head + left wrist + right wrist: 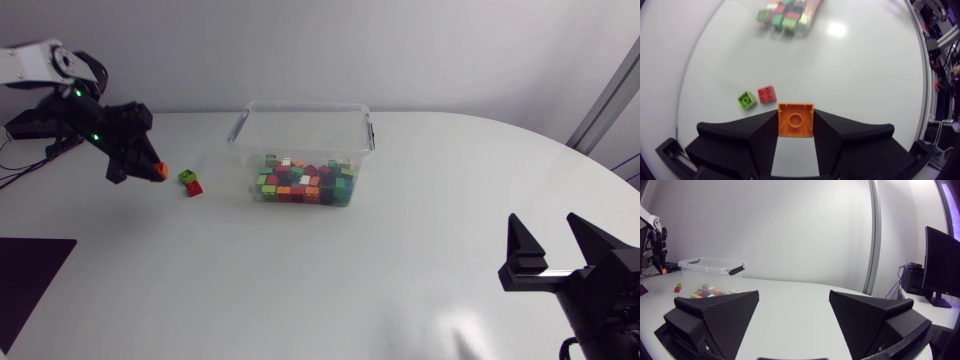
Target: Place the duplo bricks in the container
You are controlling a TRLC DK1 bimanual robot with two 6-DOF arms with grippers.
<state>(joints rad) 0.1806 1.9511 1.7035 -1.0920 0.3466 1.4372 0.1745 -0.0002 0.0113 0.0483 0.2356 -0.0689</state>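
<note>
Broadly, the white table (350, 290) fills the head view, round-edged on its right side. The left arm (40, 65) comes in at the far left corner, its white link leading to black parts that slope down toward the tabletop. Only the black end of the right arm (600, 305) shows, low at the near right corner. Toward the far side, near the middle, stands the clear plastic container (305, 104) (710, 267), open-topped, with dark handles at its short ends; the right wrist view shows it well ahead of that gripper. The right gripper (547, 235) hangs over bare table well apart from everything, its two broad fingers spread wide with nothing between them, as its own view also shows (794, 300). The left gripper (158, 172) is raised above the table, left of the container, its fingers clamped from two sides on a single brick; the left wrist view shows this plainly (795, 112). Inside the container a heap of bricks (305, 182) in green, red, orange and dark colours covers the floor, piled toward the near wall. The orange brick (795, 120) sits square between the left fingertips; it does not touch the table. Just ahead of it lie a green brick (746, 100) and a red brick (767, 94), almost touching, between the gripper and the container, both on the table, the red one with studs up, the green one showing its hollow underside.
</note>
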